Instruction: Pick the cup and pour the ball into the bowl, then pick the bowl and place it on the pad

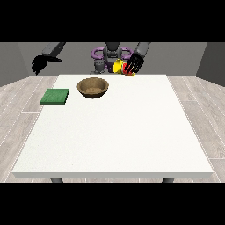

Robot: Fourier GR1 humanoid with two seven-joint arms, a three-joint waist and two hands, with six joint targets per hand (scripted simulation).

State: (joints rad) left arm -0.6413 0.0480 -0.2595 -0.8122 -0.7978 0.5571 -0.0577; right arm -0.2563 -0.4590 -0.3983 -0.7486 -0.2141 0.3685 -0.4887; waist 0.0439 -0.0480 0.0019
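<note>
We see a large white table (114,132) with a brown bowl (92,87) sitting near its far edge and a green pad (55,96) lying just beside the table's left edge, a little apart from the bowl. Above the far edge, the hand at the view's right (134,64) is wrapped around the red and yellow cup (121,67), held tilted in the air to the right of the bowl. The hand at the view's left (39,64) hangs beyond the table with fingers slack, holding nothing.

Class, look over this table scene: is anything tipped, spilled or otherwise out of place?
Only one thing: the yellow and red cup is held tilted in the hand at the view's right, off the table. The wooden bowl sits upright and the green pad lies flat. No spill shows.
</note>
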